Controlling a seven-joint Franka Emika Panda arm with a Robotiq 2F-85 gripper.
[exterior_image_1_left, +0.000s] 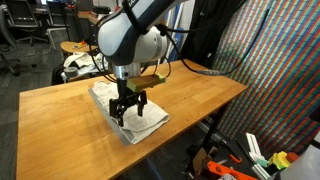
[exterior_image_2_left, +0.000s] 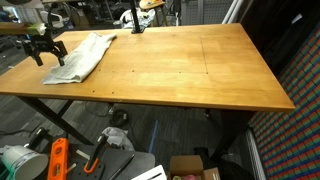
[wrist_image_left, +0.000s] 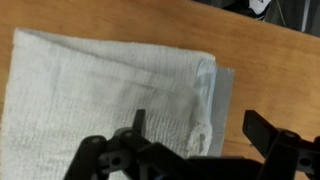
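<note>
Gripper (exterior_image_1_left: 127, 112) spread wide, empty, hovering just over folded white towel (exterior_image_2_left: 82, 55) | towel flat at 10 o'clock on wooden table (exterior_image_2_left: 200, 70) in an exterior view | nothing grasped or lifted yet.

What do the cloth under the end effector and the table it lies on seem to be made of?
The cloth looks like white woven cotton or terry, matte: a nubby weave shows in the wrist view, and it folds softly. The table seems to be wood or veneer, smooth and faintly glossy: warm orange-brown with faint seams.
</note>
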